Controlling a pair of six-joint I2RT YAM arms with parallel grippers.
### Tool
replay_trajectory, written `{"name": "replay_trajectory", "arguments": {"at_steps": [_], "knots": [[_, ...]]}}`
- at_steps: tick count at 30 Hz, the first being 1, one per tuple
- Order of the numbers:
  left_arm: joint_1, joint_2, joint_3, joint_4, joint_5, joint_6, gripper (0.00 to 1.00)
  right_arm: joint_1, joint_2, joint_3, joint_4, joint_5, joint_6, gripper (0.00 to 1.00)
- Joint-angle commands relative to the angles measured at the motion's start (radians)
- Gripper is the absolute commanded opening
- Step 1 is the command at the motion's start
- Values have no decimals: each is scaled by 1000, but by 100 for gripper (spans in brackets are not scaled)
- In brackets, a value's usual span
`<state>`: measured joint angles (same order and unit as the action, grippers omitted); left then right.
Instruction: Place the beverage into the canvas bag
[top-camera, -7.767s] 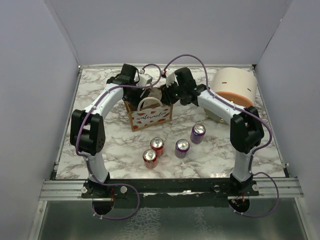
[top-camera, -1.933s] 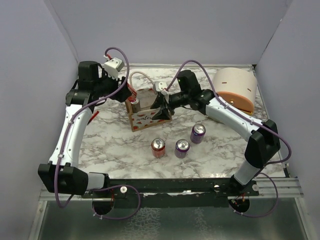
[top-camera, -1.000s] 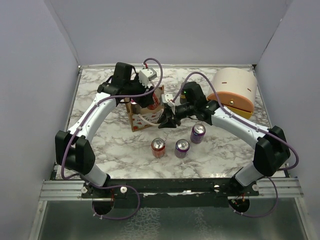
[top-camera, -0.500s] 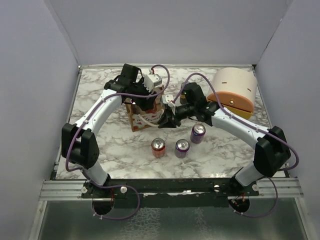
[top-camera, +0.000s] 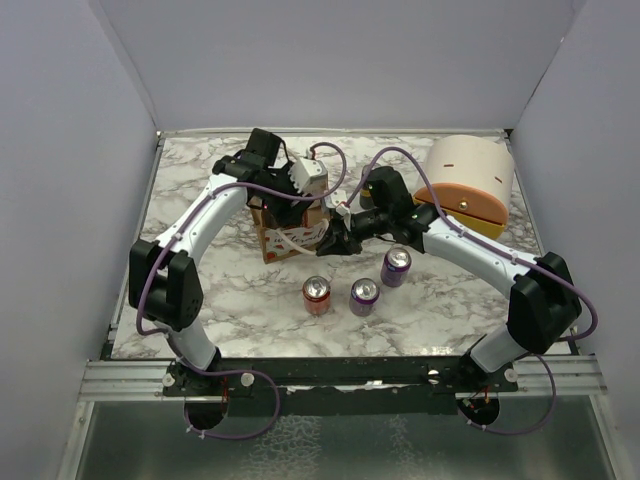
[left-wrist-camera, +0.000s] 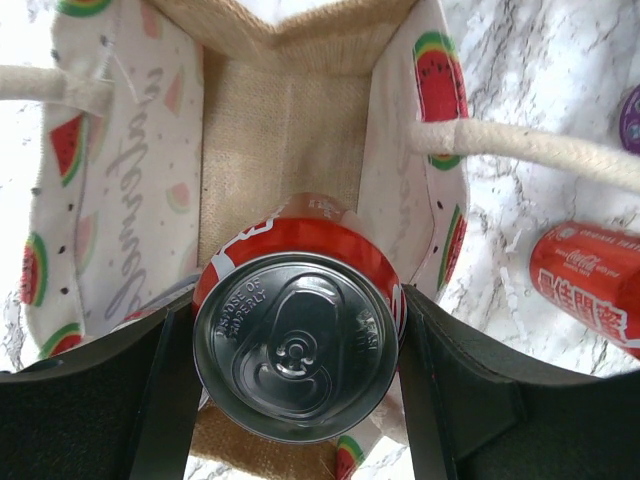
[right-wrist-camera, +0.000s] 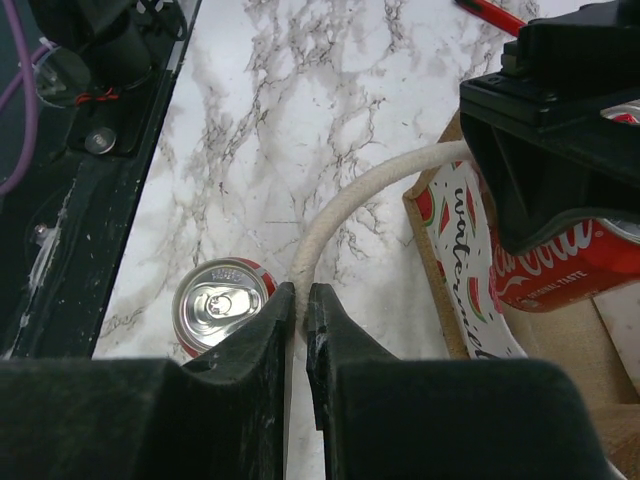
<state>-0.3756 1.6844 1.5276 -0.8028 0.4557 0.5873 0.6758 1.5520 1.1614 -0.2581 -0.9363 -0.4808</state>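
White arms (top-camera: 195, 222), black joints (top-camera: 165, 290), purple cables (top-camera: 396, 150), seemingly white wrist boxes (top-camera: 310, 178)

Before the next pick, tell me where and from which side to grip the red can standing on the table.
Grip its round side wall just below the rim, coming straight down from above: the red can stands upright, top free. Probably close on it front to back, since a purple can stands close beside it.

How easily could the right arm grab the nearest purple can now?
Probably not straight away: its end effector is shut on the canvas bag's rope handle. The purple can stands uncovered nearby, so after letting go it likely could.
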Motion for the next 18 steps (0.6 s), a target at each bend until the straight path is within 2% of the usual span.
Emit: {"name": "replay_trajectory", "arguments": {"at_steps": [1,6,18], "knots": [[-5,30,43,-32,12,114,0,5,-11,-11,22,1,2,8],[-5,52,53,-79,27,182,0,5,-11,-11,22,6,-2,1],[-26,122,76,-221,12,409,10,5,23,15,-4,-2,-7,1]]}}
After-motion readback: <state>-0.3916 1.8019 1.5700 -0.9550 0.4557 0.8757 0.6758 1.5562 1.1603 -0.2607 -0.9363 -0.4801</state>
